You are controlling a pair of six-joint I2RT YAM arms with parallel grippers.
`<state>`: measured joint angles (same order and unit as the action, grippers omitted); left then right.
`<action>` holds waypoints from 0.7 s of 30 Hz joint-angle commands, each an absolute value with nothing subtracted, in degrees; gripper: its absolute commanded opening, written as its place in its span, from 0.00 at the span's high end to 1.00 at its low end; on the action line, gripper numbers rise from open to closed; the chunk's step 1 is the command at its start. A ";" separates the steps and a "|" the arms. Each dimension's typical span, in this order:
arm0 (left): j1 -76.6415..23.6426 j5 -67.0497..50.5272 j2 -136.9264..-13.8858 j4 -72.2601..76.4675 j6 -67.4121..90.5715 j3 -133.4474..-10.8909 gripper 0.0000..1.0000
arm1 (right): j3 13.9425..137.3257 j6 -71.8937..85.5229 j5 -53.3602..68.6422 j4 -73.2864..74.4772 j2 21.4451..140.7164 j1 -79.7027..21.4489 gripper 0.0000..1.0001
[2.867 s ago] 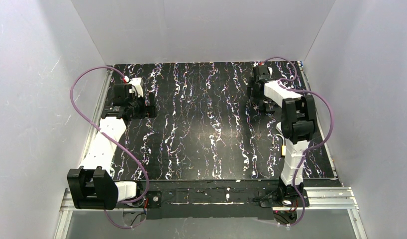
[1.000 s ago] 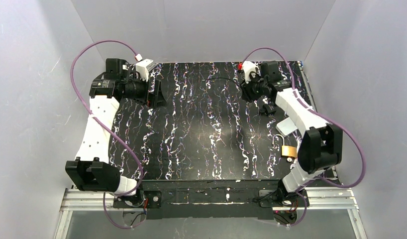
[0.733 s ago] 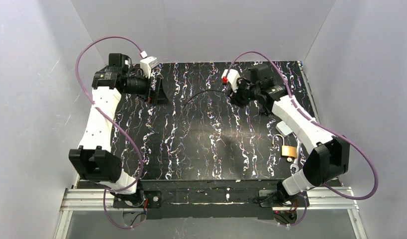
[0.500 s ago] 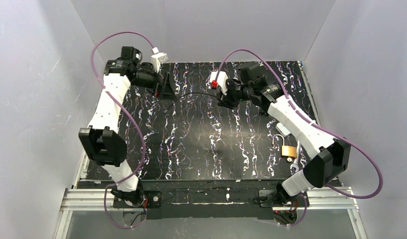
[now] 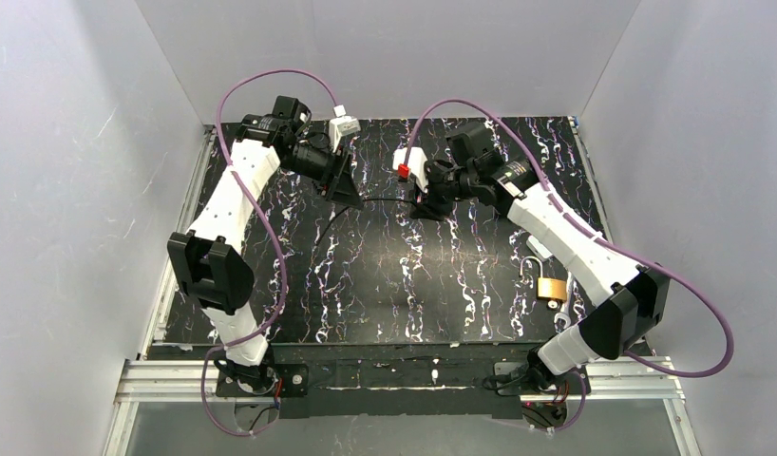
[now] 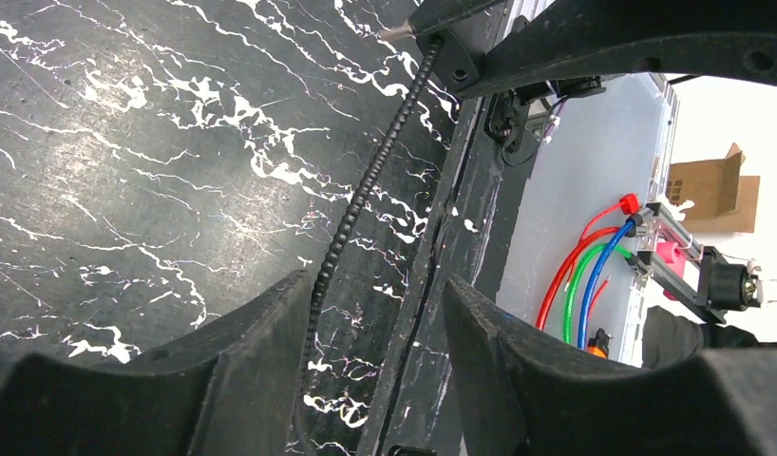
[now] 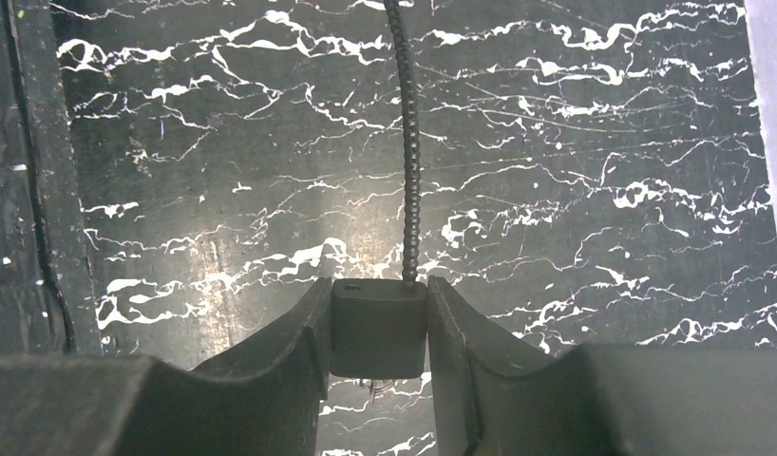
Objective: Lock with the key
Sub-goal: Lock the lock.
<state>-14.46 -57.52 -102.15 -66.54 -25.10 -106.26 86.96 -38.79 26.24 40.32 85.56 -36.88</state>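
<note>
The brass padlock (image 5: 553,288) with its silver shackle lies on the mat at the right, next to the right arm, and no gripper touches it. Something small and silvery lies at its near side. My right gripper (image 5: 428,210) (image 7: 378,285) is at the middle back, shut on a small black padlock body (image 7: 378,328). A black ribbed cable (image 7: 407,142) runs from that body; one hole in its top is empty. My left gripper (image 5: 351,196) (image 6: 377,280) is open, and the cable (image 6: 366,190) runs between its fingers along the left one.
The black marbled mat (image 5: 385,285) is walled by white panels on three sides. A pale flat piece (image 5: 539,249) lies beside the right forearm, just beyond the brass padlock. The mat's edge and coloured wires (image 6: 594,256) show in the left wrist view.
Both arms have swung from the sides toward the middle back. The right gripper has carried the black padlock and cable leftward. The left gripper has moved right to the cable.
</note>
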 commanded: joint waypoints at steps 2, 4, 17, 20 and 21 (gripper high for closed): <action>-15.17 -58.31 -99.44 -68.82 -26.86 -107.12 0.43 | 91.00 -37.51 30.10 40.36 82.90 -37.13 0.99; -15.57 -57.17 -99.32 -68.82 -27.17 -106.83 0.37 | 91.38 -37.32 31.20 40.75 82.97 -37.18 0.99; -17.97 -54.48 -94.96 -71.20 -32.23 -105.99 1.00 | 91.81 -31.01 34.37 38.78 83.65 -37.19 0.59; -17.99 -51.80 -91.03 -71.11 -36.46 -103.92 1.00 | 90.94 -25.91 36.73 38.53 82.88 -35.68 0.11; -17.94 -51.16 -89.84 -71.10 -37.56 -103.36 1.00 | 90.58 -24.39 38.85 38.19 82.75 -34.62 0.05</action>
